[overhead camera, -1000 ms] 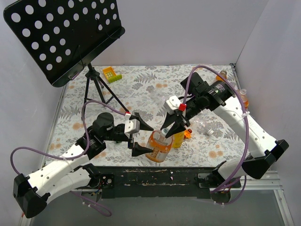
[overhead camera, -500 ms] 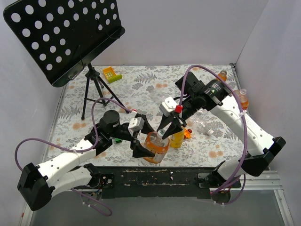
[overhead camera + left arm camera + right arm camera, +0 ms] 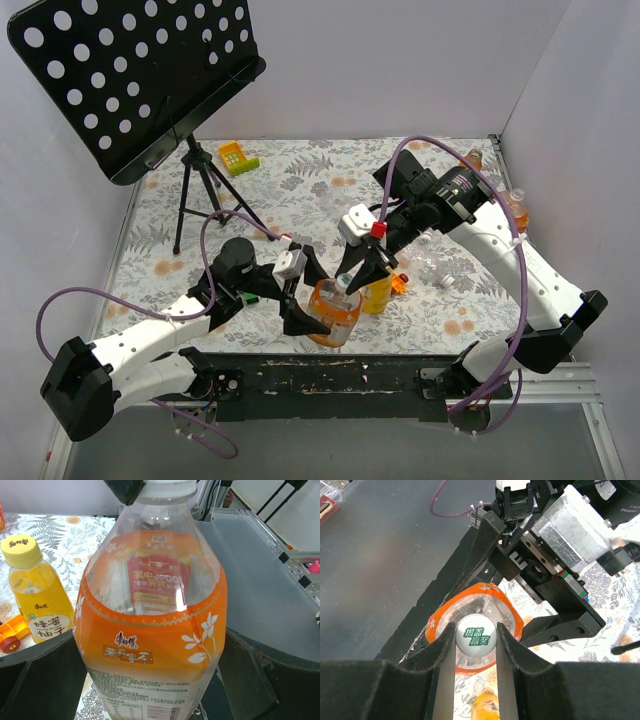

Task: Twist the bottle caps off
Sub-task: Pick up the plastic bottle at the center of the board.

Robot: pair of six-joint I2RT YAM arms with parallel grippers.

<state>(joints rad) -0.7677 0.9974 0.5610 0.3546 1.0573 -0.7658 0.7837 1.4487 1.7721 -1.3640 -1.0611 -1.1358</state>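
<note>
Right gripper (image 3: 475, 641) pinched on white cap (image 3: 475, 635) from above, set to twist. Left gripper (image 3: 318, 300) wide open, straddling bottle (image 3: 150, 645) body, gripping nothing; placed to brace it.

Bottles (image 3: 340, 318): five – big orange, small yellow (image 3: 378, 295), one clear, two by right wall (image 3: 517, 205). Caps (image 3: 475, 635) legible: one white, one yellow (image 3: 20, 550). Toy car (image 3: 400, 283), music stand (image 3: 130, 80): one each; blocks: two.

Black music stand (image 3: 135, 80) at back left — yellow-green toy block (image 3: 237, 157) nearby.
</note>
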